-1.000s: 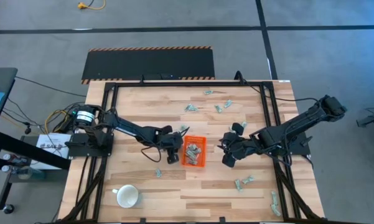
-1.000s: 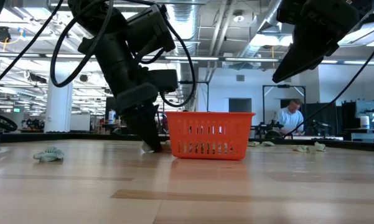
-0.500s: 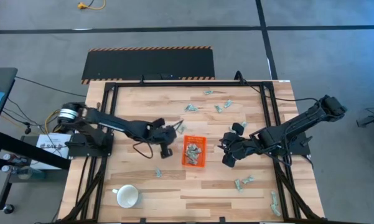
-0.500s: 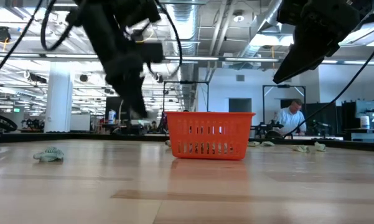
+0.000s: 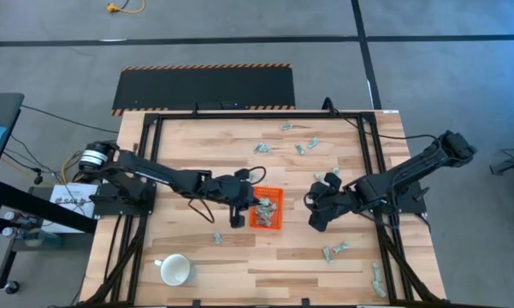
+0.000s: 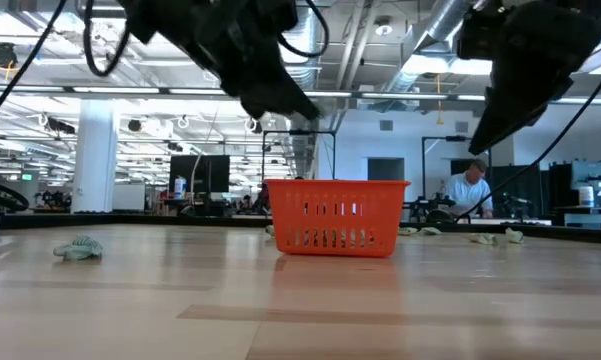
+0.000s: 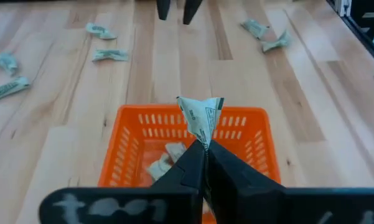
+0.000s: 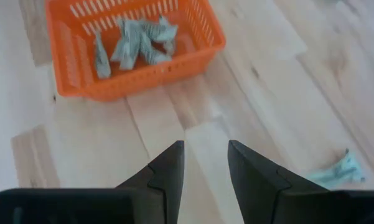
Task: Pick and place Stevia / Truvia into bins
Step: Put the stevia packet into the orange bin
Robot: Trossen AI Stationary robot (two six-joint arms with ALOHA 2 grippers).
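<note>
No readable text anywhere; the sachet (image 7: 201, 117) pinched over the orange bin (image 7: 130, 134) has faint dark print, too small to make out.

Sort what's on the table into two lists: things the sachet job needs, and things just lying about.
Job:
- sachet pinched in the left gripper
- loose sachets on the table
- orange bin, some sachets inside
- right gripper, open, beside the bin

Lying about:
- white mug

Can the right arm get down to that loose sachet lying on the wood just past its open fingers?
Probably yes. The right end effector is open and holds nothing, and bare wooden table lies between it and the crumpled pale green paper sachet. The orange plastic bin sits off to the other side.
</note>
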